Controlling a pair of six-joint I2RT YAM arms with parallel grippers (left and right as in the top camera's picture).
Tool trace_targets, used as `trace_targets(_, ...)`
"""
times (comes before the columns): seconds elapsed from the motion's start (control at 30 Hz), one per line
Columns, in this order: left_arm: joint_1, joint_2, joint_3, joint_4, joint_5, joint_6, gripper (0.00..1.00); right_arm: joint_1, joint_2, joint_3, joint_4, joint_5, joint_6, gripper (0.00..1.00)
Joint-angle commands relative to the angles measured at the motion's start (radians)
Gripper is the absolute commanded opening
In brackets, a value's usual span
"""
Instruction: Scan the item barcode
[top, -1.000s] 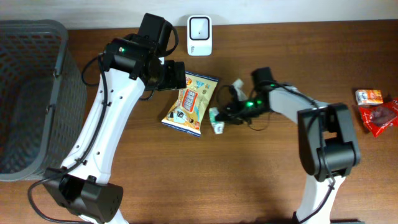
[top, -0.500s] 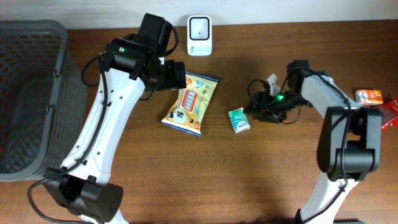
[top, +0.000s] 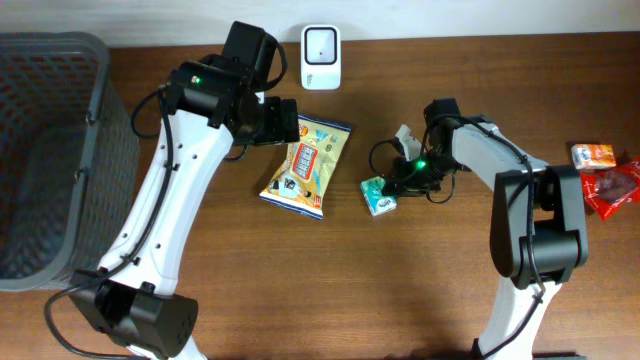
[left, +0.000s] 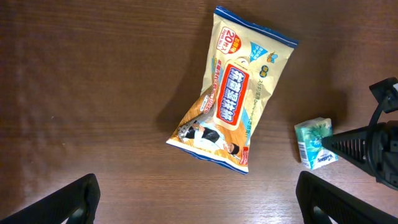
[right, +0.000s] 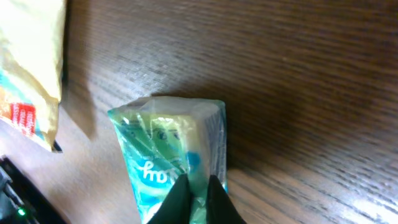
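Green film packet (right: 168, 155) lies flat on worktop (top: 300, 290), near snack bag (top: 305, 165). Right hand (right: 198, 200) pressed together at its end; film caught or not, unclear. Likely light, soft, slippery: grip across body. Left hand (left: 199, 202) spread wide.

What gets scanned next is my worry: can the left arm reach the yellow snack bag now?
Probably yes: the open left claw hovers over the snack bag, nothing covers it, and the green packet lies apart.

Snack bag (left: 233, 106), green packet (left: 316, 143), wooden table (left: 93, 93)
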Motion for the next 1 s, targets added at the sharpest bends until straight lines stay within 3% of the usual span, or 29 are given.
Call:
trace_targets(0.0,0.003,0.007,0.001,-0.001,-0.011,0.016,0.99,0.006,0.019,0.009,0.010,0.018,0.068,0.04)
trace_targets(0.13,0.003,0.007,0.001,-0.001,-0.011,0.016,0.99,0.006,-0.023,0.059,0.117,-0.015,0.228,0.04)
trace_targets(0.27,0.003,0.007,0.001,-0.001,-0.011,0.016,0.99,0.011,-0.034,0.325,0.185,0.070,0.227,0.04)
trace_targets(0.37,0.003,0.007,0.001,-0.001,-0.011,0.016,0.99,0.050,-0.033,0.367,0.447,0.172,0.226,0.04)
trace_targets(0.43,0.003,0.007,0.001,-0.001,-0.011,0.016,0.99,0.101,-0.018,0.366,0.587,0.356,0.151,0.04)
trace_targets(0.57,0.003,0.007,0.001,-0.001,-0.011,0.016,0.99,0.222,0.059,0.366,0.820,0.639,-0.193,0.04)
trace_targets(0.8,0.003,0.007,0.001,-0.001,-0.011,0.016,0.99,0.280,0.211,0.366,1.109,0.740,-0.314,0.04)
trace_targets(0.97,0.003,0.007,0.001,-0.001,-0.011,0.016,0.99,0.279,0.218,0.366,1.143,0.713,-0.315,0.04)
